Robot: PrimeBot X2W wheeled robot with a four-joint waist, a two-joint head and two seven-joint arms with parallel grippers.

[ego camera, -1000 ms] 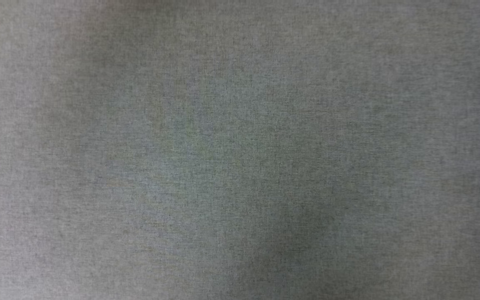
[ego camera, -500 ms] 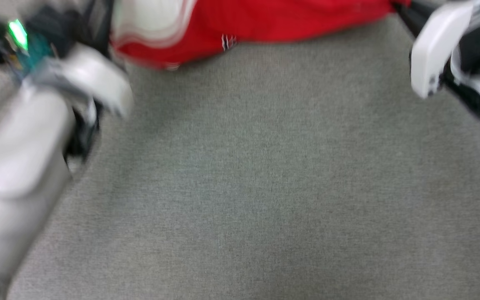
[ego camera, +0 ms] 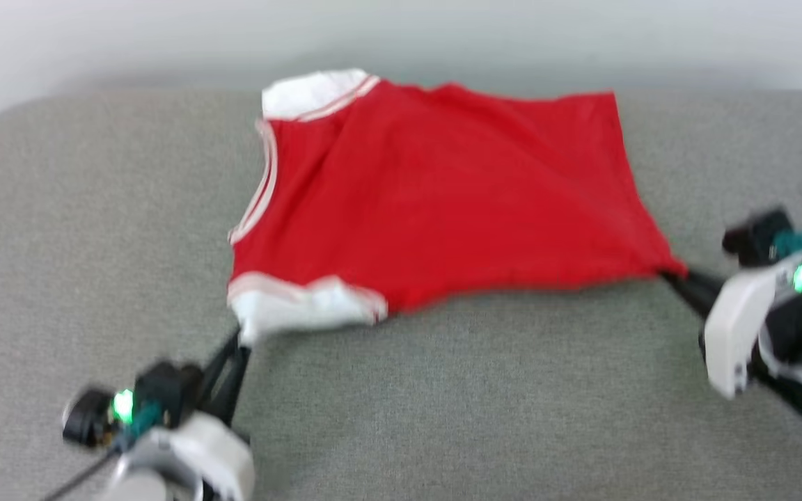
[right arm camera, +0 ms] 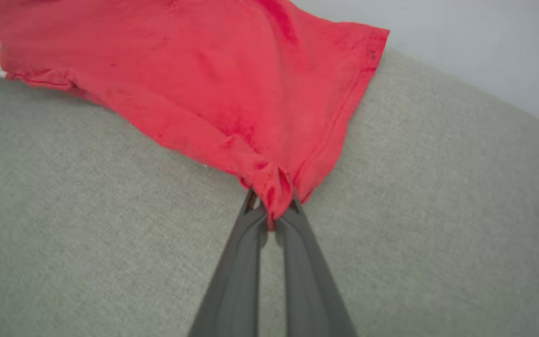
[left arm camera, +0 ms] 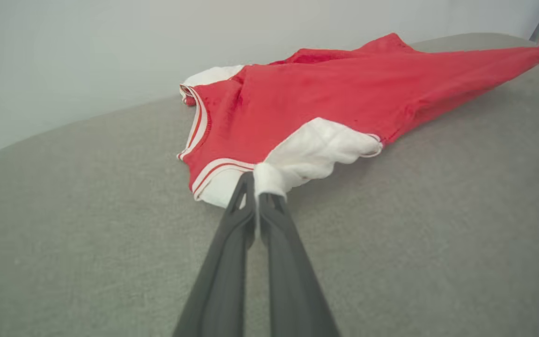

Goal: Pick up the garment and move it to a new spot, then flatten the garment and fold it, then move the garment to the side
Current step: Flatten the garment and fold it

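The garment [ego camera: 436, 202] is a red jersey with white sleeves and striped trim, spread on the grey cushion with its plain red side up. My left gripper [ego camera: 239, 342] is shut on the near white sleeve [left arm camera: 307, 154], pinching its tip [left arm camera: 256, 187]. At the right, my right gripper [ego camera: 672, 277] is shut on the red hem corner [right arm camera: 272, 192], and the cloth runs taut from that corner across to the sleeve. The far white sleeve [ego camera: 310, 94] lies by the back edge. No lettering shows.
A grey fabric surface [ego camera: 443, 390] stretches wide in front of the garment and to both sides. A pale wall [ego camera: 401, 35] rises right behind its rounded back edge.
The head camera has swung up from bare grey fabric to the whole garment and both arms. The arms themselves moved too, both lower and well across.
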